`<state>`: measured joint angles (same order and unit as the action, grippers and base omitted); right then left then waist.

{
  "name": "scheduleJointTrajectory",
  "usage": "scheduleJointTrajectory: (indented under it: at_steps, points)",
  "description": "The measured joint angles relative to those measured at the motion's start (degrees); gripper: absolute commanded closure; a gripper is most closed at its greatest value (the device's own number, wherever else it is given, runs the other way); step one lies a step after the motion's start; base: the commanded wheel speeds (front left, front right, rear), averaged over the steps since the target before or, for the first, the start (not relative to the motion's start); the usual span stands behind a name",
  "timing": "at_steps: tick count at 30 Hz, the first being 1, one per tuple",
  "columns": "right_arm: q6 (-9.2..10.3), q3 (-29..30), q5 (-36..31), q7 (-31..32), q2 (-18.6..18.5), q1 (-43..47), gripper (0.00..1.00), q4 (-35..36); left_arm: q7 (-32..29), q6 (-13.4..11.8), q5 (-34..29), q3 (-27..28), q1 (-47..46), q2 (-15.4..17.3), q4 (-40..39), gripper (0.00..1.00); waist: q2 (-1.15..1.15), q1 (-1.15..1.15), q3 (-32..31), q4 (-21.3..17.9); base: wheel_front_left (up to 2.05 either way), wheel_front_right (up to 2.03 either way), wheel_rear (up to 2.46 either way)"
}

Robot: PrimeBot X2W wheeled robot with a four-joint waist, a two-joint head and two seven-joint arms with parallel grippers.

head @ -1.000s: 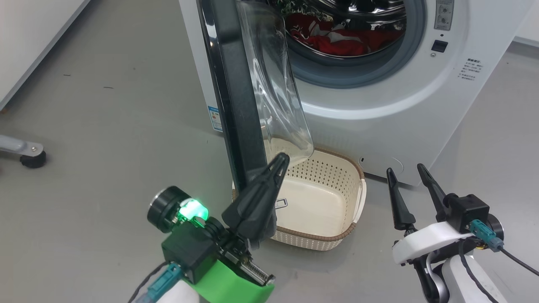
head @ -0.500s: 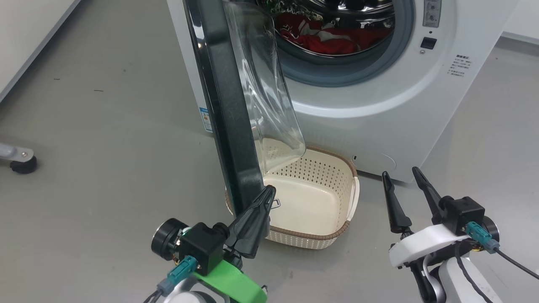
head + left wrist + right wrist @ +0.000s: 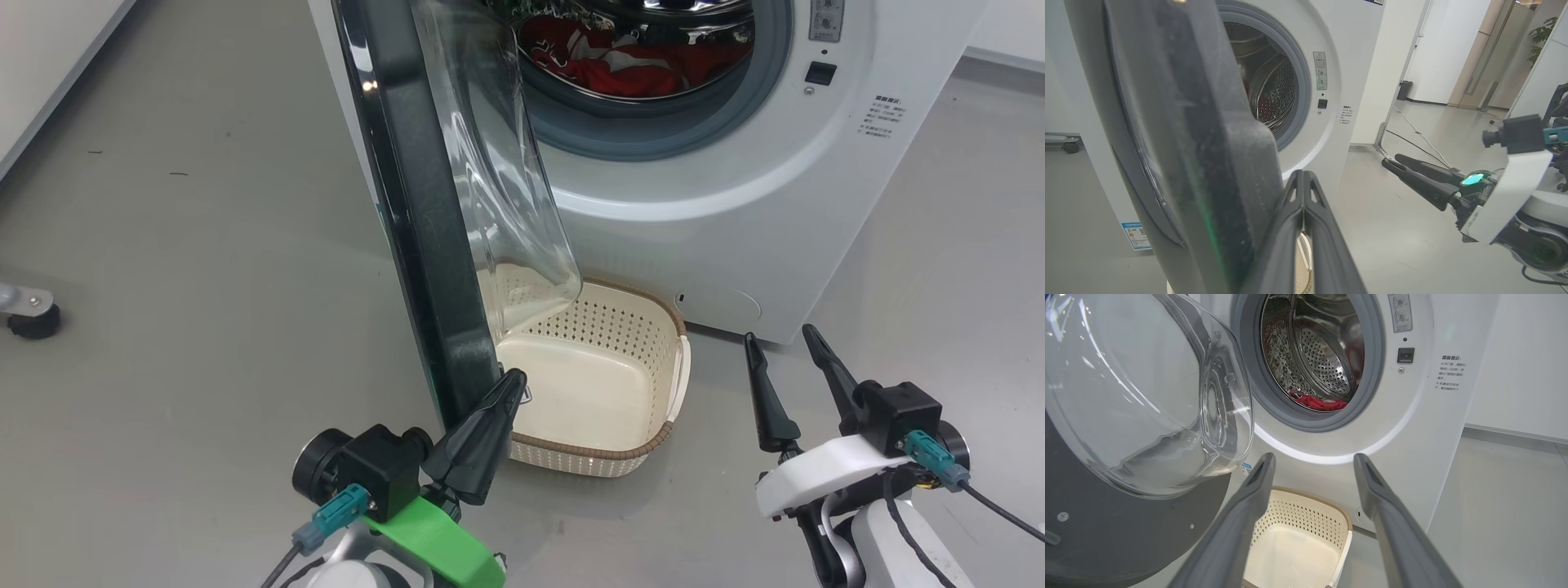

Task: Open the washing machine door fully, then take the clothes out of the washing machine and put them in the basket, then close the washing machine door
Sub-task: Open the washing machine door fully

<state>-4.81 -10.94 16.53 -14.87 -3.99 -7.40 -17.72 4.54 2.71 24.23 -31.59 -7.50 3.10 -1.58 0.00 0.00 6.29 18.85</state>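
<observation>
At the lower left of the head view, a clenched left hand (image 3: 511, 384), long fingers (image 3: 478, 437) pressed flat together and gripping nothing, tip right at the bottom edge of the washing machine door (image 3: 412, 204); contact there too close to call. At the lower right, a released right hand (image 3: 780, 336), fingers spread wide, empty, above the grey floor (image 3: 204, 286), apart from the washing machine (image 3: 735, 204). Door swung out edge-on, glass bowl (image 3: 498, 163) overlapping the far left corner of the basket (image 3: 600, 456), itself on the floor just before the machine. Red clothes (image 3: 645, 73) heaped in the drum. From the left wrist: blue label sticker (image 3: 1137, 234) low on the cabinet, right hand across the floor. From the right wrist: perforated steel drum (image 3: 1327, 359), a strip of red at its bottom, basket between the spread fingers.
</observation>
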Motion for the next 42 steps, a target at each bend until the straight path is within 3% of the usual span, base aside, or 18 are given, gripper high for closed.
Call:
scheduleJointTrajectory:
  at_steps: [17, 24, 42]
  points:
    - [-0.62, 1.2, -0.6, 0.0, 0.3, 0.0, 0.00, -0.3, 1.2, -2.5, 0.5, 1.5, 0.0, -0.6, 2.2, 1.00, 0.00, 0.00, 0.5, 0.9, 0.00, 0.00, 0.00]
    - [-0.62, 2.1, -1.2, 0.0, 0.4, 0.0, 0.00, -0.2, 2.0, -4.9, 1.5, 4.1, 0.5, -0.5, 3.4, 1.00, 0.00, 0.00, 0.6, 1.8, 0.00, 0.00, 0.00]
    - [-1.11, 2.9, -2.1, 0.0, 0.5, -0.1, 0.00, -0.2, 5.3, -7.7, 2.9, 12.5, 1.4, -0.2, 4.8, 1.00, 0.00, 0.00, 1.7, 3.7, 0.00, 0.00, 0.00]
